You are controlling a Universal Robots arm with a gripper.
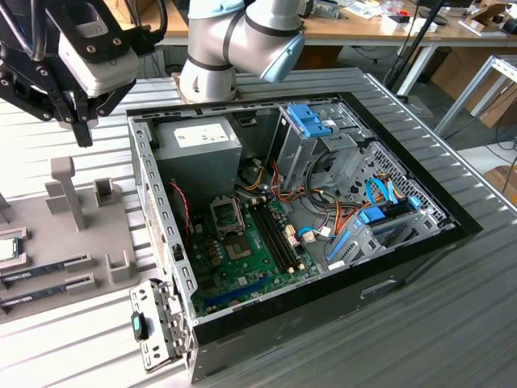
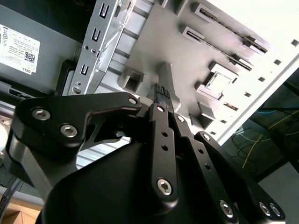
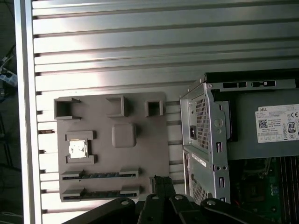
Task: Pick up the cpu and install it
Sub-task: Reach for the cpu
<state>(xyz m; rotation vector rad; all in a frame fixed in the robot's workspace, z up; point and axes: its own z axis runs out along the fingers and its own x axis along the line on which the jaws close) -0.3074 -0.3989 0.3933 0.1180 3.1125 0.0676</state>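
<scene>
The cpu (image 3: 78, 149) is a small silver square chip with a green rim, lying in a nest on the grey holder tray (image 3: 140, 154). It also appears at the exterior view's left edge as the cpu (image 1: 6, 249) and in the second wrist view as the cpu (image 2: 218, 83). My gripper (image 1: 83, 136) hangs above the tray's far side, well clear of the chip, fingers together and holding nothing. Its fingertips (image 3: 161, 181) and the gripper (image 2: 162, 91) point down at the tray. The metal-framed socket (image 1: 239, 246) sits bare on the green motherboard inside the open case (image 1: 404, 267).
Two memory sticks (image 3: 100, 175) lie in slots on the tray beside the cpu. Grey posts (image 1: 65, 190) rise from the tray. The case's metal wall (image 1: 157, 210), power supply (image 1: 198, 141) and blue drive cage (image 1: 311, 121) stand on the exterior view's right of the tray.
</scene>
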